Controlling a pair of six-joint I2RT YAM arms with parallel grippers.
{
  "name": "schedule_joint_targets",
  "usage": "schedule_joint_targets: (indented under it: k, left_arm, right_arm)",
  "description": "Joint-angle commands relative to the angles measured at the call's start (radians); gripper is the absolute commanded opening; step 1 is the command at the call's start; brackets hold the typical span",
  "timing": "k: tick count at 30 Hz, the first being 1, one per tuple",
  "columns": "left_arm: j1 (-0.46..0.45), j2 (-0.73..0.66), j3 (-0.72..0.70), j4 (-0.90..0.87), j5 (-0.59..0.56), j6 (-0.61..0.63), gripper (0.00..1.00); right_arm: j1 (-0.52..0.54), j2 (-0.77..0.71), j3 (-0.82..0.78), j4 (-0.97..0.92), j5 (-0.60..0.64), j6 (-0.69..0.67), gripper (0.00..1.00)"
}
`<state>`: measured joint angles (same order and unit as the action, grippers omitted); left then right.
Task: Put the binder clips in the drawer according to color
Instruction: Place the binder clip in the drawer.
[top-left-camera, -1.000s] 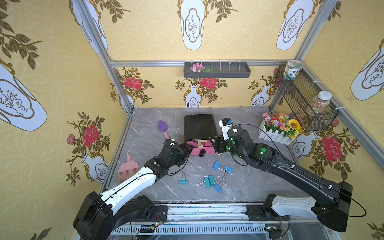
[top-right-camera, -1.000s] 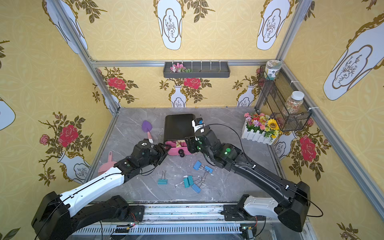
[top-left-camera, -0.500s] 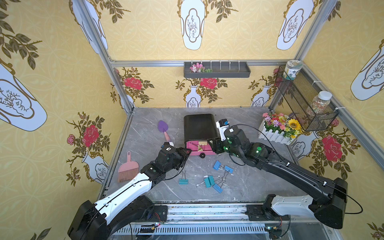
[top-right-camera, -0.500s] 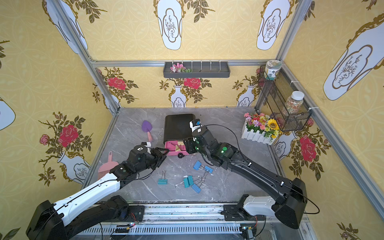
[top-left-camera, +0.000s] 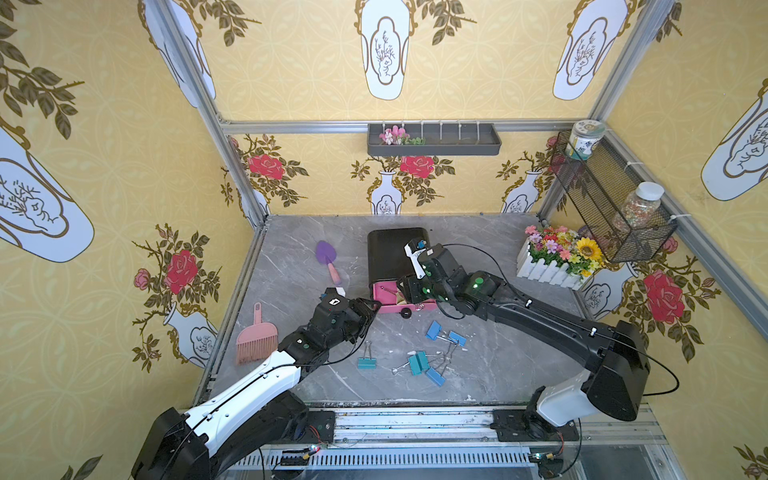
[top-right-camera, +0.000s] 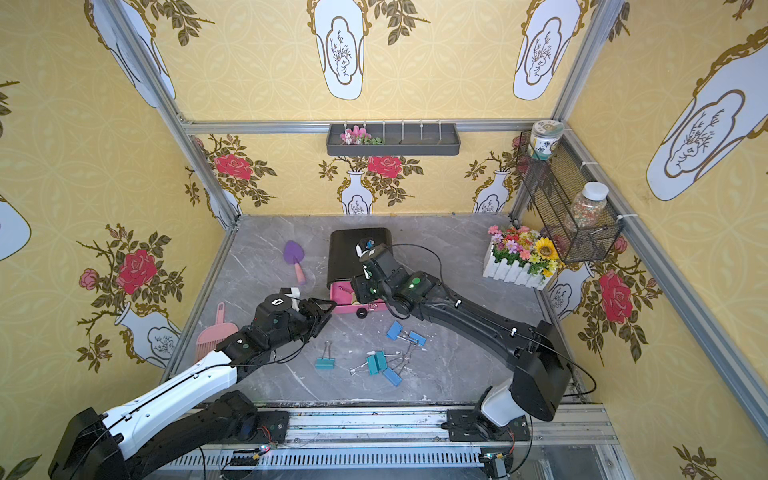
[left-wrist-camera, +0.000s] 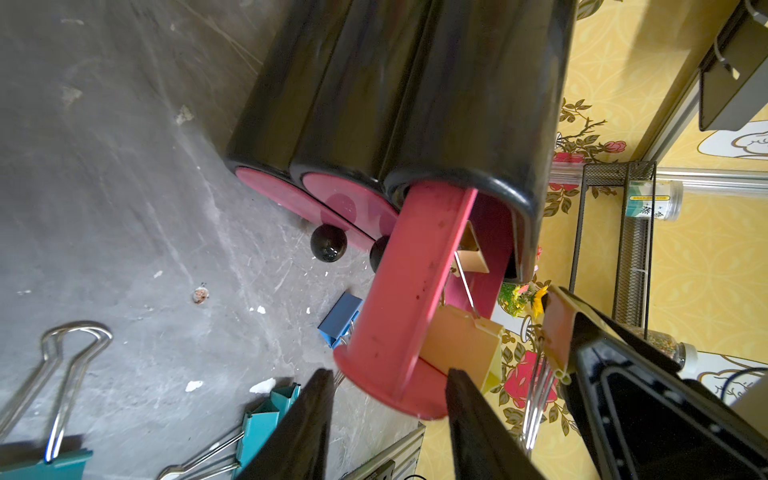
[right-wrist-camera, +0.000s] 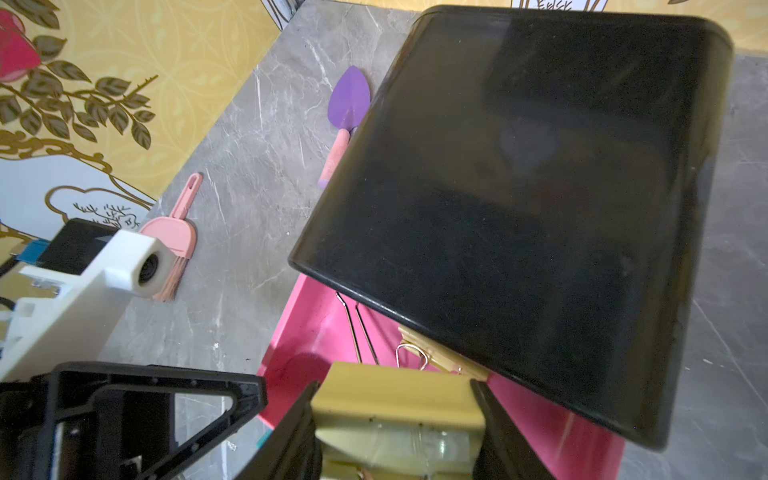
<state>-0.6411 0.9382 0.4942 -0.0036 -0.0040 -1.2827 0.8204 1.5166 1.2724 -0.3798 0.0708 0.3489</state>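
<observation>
The black drawer cabinet (top-left-camera: 395, 251) stands mid-table with its top pink drawer (top-left-camera: 384, 296) pulled out. My right gripper (right-wrist-camera: 397, 415) is shut on a pale yellow binder clip (right-wrist-camera: 395, 390), hanging just above the open drawer (right-wrist-camera: 316, 332). Two more yellow clips (left-wrist-camera: 461, 345) lie inside it. My left gripper (left-wrist-camera: 390, 415) is open and empty, just off the drawer's front left corner (left-wrist-camera: 395, 386). Teal clips (top-left-camera: 367, 362) (top-left-camera: 418, 362) and blue clips (top-left-camera: 434, 330) (top-left-camera: 435, 377) lie loose on the table in front of the cabinet.
A purple trowel (top-left-camera: 326, 253) lies left of the cabinet, and a pink brush (top-left-camera: 257, 338) lies by the left wall. A white picket flower box (top-left-camera: 548, 270) stands at the right, under a wire basket (top-left-camera: 602, 208) holding jars.
My left gripper has drawn back a little from the drawer and its jaws have narrowed. My right gripper has carried the yellow clip leftward over the open drawer.
</observation>
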Motion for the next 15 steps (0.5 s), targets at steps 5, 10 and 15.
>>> schedule_joint_targets:
  k: [5, 10, 15]
  left_arm:
    - [0.000, 0.000, -0.008, -0.013, 0.002, 0.005, 0.49]
    - [0.000, 0.007, -0.006, -0.010, 0.002, 0.005, 0.50]
    - [0.000, 0.011, -0.002, -0.010, 0.002, 0.004, 0.49]
  right_arm:
    - [-0.021, 0.002, 0.015, 0.048, -0.036, -0.176, 0.48]
    - [-0.032, 0.001, 0.028, 0.026, -0.063, -0.217, 0.61]
    - [-0.032, -0.027, 0.010, 0.035, -0.049, -0.215, 0.80]
